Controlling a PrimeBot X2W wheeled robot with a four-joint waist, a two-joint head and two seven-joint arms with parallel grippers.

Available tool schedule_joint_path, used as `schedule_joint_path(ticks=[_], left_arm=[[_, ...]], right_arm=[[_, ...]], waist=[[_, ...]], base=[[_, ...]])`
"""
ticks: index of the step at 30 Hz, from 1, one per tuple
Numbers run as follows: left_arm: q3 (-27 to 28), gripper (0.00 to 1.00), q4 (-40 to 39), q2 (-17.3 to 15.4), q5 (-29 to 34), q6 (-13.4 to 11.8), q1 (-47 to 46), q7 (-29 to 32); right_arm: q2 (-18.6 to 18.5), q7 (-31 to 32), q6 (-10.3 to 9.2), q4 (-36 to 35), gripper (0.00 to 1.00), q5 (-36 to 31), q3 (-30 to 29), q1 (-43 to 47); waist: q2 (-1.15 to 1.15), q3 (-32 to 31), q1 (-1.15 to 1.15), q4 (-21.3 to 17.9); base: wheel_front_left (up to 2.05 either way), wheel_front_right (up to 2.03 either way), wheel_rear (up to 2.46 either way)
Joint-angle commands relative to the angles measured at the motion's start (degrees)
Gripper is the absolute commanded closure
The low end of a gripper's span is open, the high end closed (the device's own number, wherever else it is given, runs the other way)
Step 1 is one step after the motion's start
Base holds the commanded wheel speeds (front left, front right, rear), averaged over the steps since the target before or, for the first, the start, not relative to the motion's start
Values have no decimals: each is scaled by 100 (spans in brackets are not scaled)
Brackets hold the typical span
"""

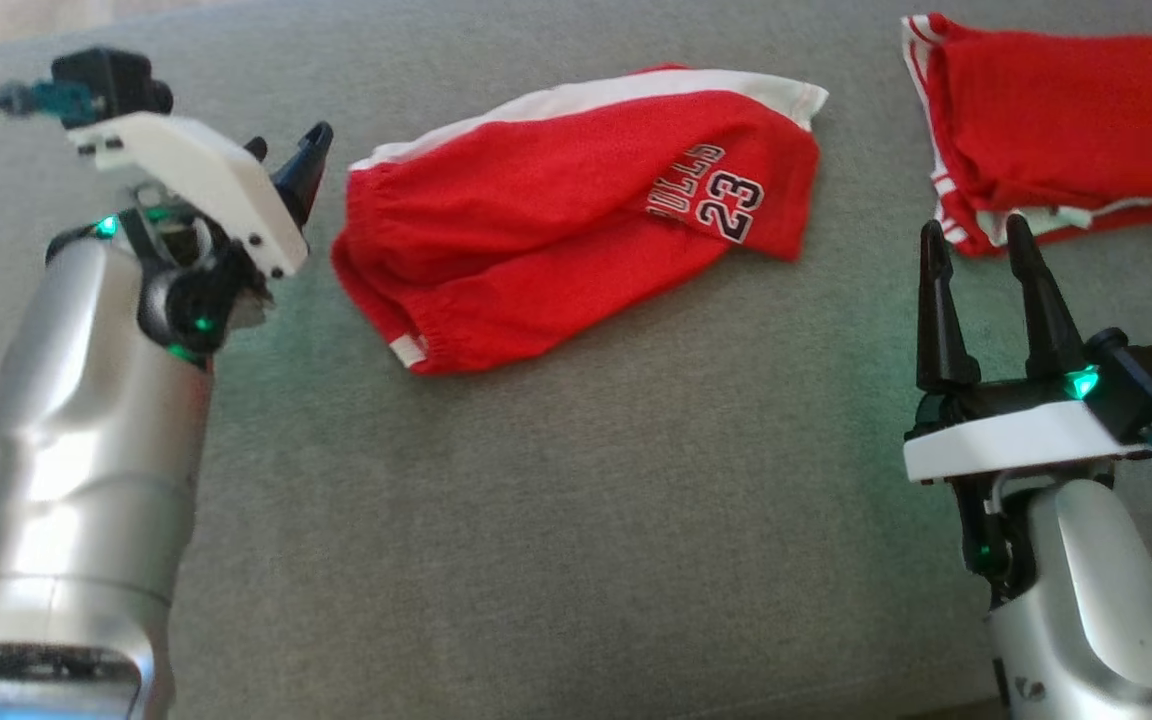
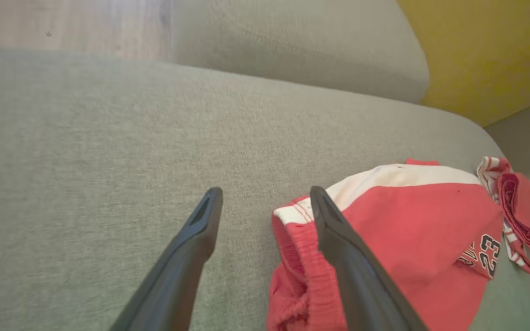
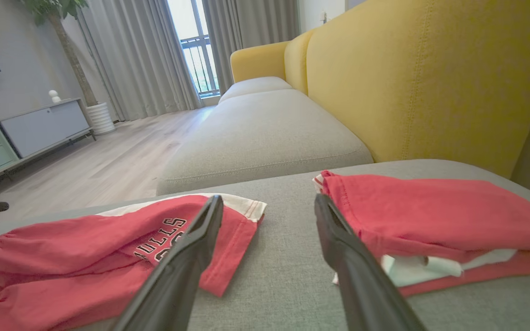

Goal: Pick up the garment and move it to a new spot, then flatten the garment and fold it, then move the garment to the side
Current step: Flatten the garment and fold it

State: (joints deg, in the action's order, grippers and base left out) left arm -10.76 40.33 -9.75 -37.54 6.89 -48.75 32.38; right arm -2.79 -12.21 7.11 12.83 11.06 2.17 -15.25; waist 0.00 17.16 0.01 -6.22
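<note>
Left claw: wide open and holding nothing. It sits in the upper left of the head view. Its dark fingers point at the waist end of the red shorts, just beside them.
Right claw: wide open and empty too. It is at the lower right of the head view, fingers pointing up the picture. The tips are just below the folded red cloth.
Red shorts: lying a bit crumpled in the upper middle of the head view, on the grey cushion. A white stripe runs along the top edge. The number 23 is near the right end, and the stretchy waist is at the lower left end.
Folded red cloth: in the upper right corner of the head view, red with white stripes at its edge. It lies apart from the shorts, with bare cushion between them.
Grey cushion: soft and flat, under both clothes.
Yellow sofa back: upper right of the right wrist view, behind the folded cloth.
Wood floor: middle left of the right wrist view, past the cushion.
Grey curtains: top of the right wrist view, beside a bright window.
</note>
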Motion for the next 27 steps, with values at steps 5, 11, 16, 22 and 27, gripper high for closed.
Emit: schedule_joint_path(ticks=[5,11,16,22,27], left_arm=[[146,0,354,-201,-189,-59,-626,653],[-11,0,610,-252,-147,-27,-800,815],[-25,0,756,-153,-323,7,-904,923],[-130,0,709,-48,-690,49,-847,1296],[-373,100,417,-82,-985,57,-666,1615]], right_arm=[[-10,-158,37,-42,0,86,198,-196],[-9,-212,37,33,0,107,247,-272],[-9,-236,37,83,0,113,224,-335],[-9,-254,37,170,0,94,183,-372],[-9,-263,37,201,0,87,165,-417]], waist=[[0,216,-1,-254],[0,315,-1,-390],[0,359,-1,-459],[0,307,-1,-500],[0,244,-1,-499]], base=[[0,0,0],[0,0,0],[0,0,0],[0,0,0],[0,0,0]])
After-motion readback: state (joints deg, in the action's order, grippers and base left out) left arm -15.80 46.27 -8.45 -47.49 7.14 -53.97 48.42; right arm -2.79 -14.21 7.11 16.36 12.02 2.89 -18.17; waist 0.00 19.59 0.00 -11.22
